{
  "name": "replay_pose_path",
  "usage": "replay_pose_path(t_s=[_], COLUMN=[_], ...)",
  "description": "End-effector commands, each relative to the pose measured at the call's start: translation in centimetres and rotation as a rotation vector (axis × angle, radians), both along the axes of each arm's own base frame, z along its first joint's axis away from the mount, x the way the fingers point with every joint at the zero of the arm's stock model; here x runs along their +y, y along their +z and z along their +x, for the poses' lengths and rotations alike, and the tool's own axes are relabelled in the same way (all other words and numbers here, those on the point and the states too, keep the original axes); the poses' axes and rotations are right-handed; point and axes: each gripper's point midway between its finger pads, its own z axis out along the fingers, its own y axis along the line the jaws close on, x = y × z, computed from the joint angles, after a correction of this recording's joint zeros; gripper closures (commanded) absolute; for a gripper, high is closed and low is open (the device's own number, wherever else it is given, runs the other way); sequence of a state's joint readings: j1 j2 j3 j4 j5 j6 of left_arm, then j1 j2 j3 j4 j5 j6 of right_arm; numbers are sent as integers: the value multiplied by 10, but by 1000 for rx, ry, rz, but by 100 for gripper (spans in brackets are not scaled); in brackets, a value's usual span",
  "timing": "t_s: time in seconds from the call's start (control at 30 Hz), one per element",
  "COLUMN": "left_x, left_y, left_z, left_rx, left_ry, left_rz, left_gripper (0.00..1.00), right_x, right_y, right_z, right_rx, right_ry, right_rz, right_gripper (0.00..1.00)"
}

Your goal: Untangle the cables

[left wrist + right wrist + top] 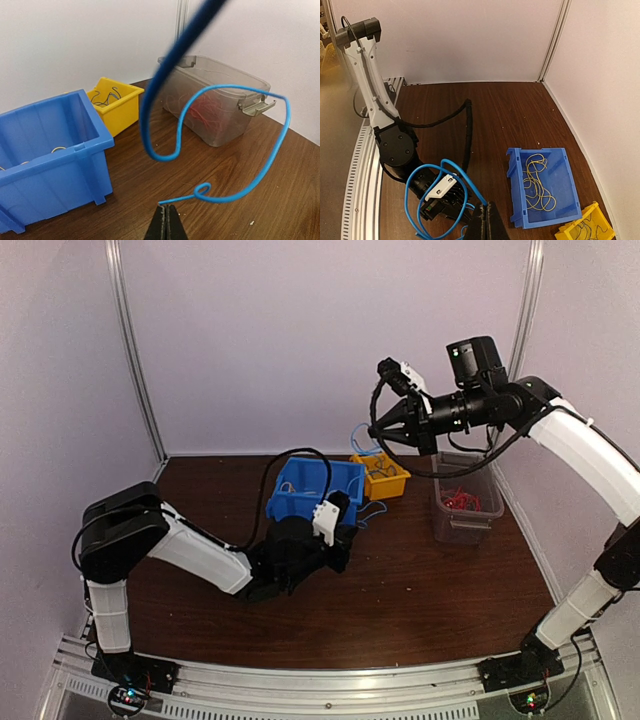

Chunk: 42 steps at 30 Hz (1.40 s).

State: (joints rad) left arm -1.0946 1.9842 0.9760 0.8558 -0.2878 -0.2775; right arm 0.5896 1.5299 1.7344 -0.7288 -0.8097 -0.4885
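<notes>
Blue cable [179, 50], looped, rising L tool [165, 212] to R tool [485, 209]

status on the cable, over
Left end effector shut near blue cable end. Right end effector shut on same cable, raised. Loops between them. Blue bin close left.

A robotics lab cell: plain white panel walls [300, 340], aluminium base rail [330, 685], wooden tabletop [430, 590], blue parts bin [300, 485].

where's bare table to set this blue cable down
Bare wood at front right, bordered by the left hand, the clear tub and the near rail; also the back-left corner beside the blue bin. Crowded at the back right: blue bin, yellow bin, tub, with the blue cable hanging between left hand and right hand.
</notes>
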Motion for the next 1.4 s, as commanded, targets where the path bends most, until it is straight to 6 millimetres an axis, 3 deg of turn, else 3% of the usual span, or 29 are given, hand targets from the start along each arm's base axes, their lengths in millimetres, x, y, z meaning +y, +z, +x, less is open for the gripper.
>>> replay_pose_path(t_s=[0.0, 0.33, 0.47, 0.53, 0.6, 0.73, 0.87, 1.13, 1.37], left_x=[5, 23, 28, 31, 33, 40, 46, 59, 64], left_y=[1, -51, -60, -58, -53, -38, -35, -34, -27], left_z=[-2, -7, -11, -11, -10, -12, -19, -27, -29], left_rx=[-23, 95, 124, 127, 128, 123, 146, 182, 182], left_ry=[-5, 20, 23, 27, 43, 50, 41, 64, 72], left_rz=[-24, 36, 42, 43, 43, 35, 33, 48, 43], left_gripper=[100, 100, 100, 100, 99, 77, 66, 62, 62], right_x=[1, -23, -44, -54, -65, -83, -90, -101, -106], right_y=[26, 97, 111, 104, 90, 53, 14, -84, -179], right_z=[16, 92, 126, 147, 170, 214, 246, 298, 322], right_rx=[-67, -287, -344, -343, -320, -251, -199, -102, 34], right_ry=[-62, -340, -450, -499, -549, -611, -649, -718, -752], right_rz=[33, 108, 134, 137, 129, 109, 79, -33, -156], right_gripper=[100, 100, 100, 100, 100, 100, 100, 100, 100])
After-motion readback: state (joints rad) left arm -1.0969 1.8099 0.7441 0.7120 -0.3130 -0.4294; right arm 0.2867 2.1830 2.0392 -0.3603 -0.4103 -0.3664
